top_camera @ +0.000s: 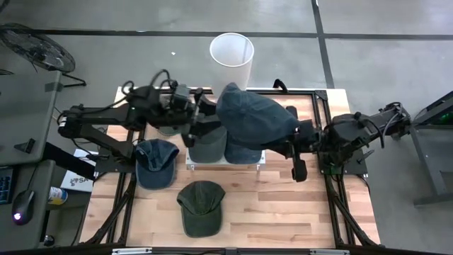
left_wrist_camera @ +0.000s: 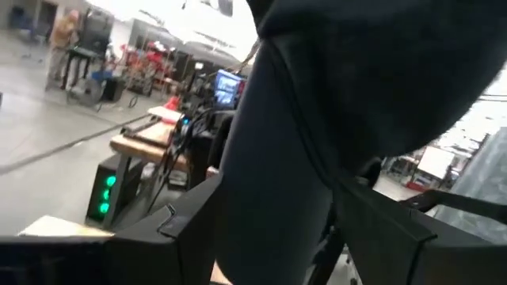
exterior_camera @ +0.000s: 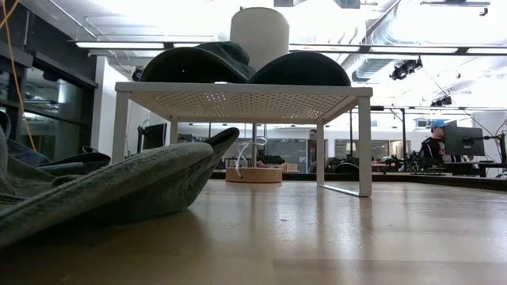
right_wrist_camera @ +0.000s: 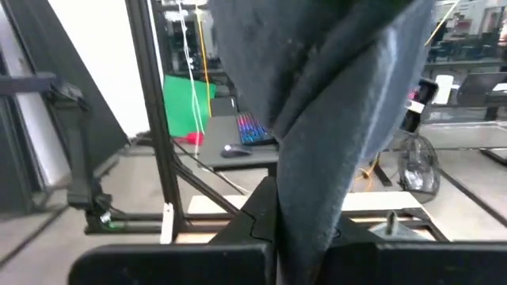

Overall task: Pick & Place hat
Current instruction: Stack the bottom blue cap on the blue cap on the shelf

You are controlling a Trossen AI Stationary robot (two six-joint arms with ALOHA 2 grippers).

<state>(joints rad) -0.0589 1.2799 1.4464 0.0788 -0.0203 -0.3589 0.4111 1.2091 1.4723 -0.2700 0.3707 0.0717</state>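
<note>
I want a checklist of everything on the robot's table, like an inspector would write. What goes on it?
Surface: wooden table, mostly bare in front.
Job's things: blue hat held up over the white rack; two hats on the rack; blue cap and green cap on the table.
Clutter: round tan thing with a white cord, behind the rack.
Grippers: right gripper shut on the blue hat; left gripper open beside it.
Cables: black loops on the left arm.
Surroundings: white bin, fan.
</note>
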